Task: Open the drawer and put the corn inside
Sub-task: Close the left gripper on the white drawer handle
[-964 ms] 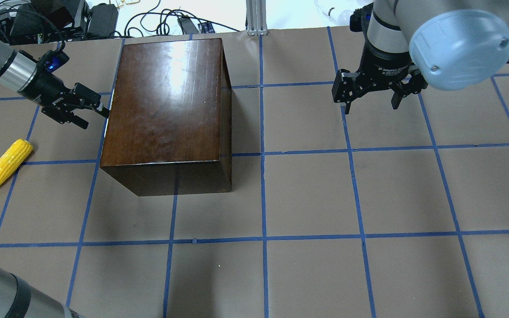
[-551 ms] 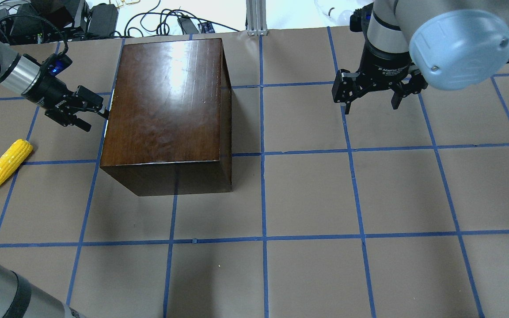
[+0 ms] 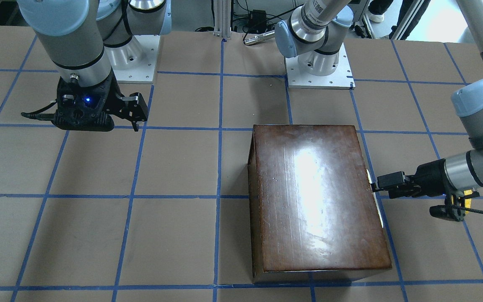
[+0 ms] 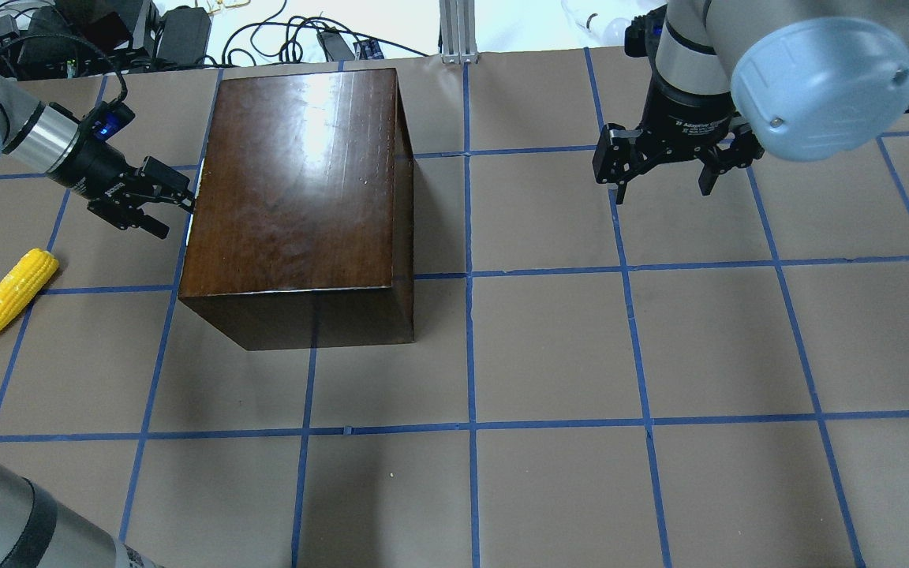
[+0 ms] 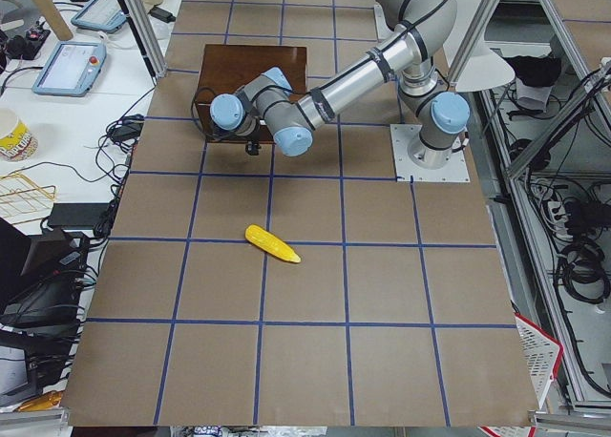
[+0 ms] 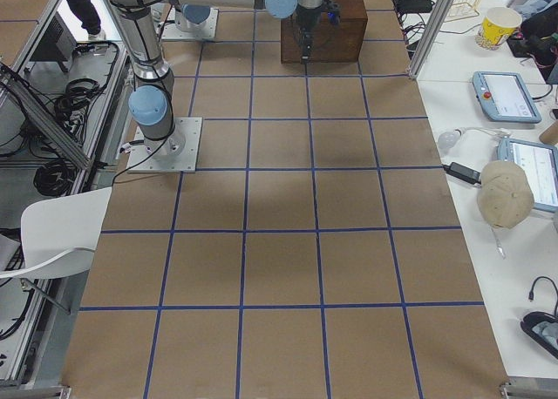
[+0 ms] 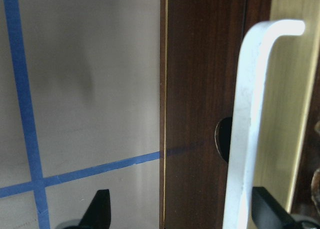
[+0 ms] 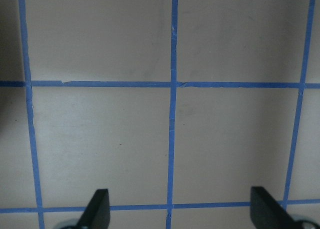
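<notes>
One dark wooden box (image 4: 297, 181), its drawer (image 7: 200, 89) closed; one corn cob (image 4: 11, 298) on the table (image 4: 549, 347), near left of it. Two grippers: left gripper (image 4: 177, 217) spread wide astride the metal pull (image 7: 250, 129); right gripper (image 4: 662, 189) spread wide, empty, far right

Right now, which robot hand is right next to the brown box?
The left gripper: it is open around the pull on the box. The right gripper hangs over the table, far from it.
</notes>
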{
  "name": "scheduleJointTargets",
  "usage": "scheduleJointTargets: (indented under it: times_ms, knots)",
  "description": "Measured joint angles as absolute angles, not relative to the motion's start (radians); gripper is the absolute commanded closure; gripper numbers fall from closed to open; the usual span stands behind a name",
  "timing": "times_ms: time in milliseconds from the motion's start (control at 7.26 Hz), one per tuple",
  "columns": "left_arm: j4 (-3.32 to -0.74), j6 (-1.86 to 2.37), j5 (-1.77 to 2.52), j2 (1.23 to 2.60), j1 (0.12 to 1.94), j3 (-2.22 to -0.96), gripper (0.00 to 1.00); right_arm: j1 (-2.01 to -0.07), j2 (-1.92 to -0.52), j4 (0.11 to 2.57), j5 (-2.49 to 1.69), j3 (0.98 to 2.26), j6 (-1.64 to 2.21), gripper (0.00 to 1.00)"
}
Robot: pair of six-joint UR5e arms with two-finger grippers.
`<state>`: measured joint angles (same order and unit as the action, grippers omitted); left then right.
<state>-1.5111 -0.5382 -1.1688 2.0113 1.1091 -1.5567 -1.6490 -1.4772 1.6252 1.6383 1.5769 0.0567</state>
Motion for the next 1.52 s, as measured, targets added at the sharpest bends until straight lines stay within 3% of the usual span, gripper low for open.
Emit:
scheduleJointTargets:
  times_ms: [1515]
  knots:
    - [-1.429, -0.544, -1.163, 2.033, 1.107, -1.554, 0.00, -1.649, -1.477, 1.626, 1.638, 1.577, 0.057, 0.00]
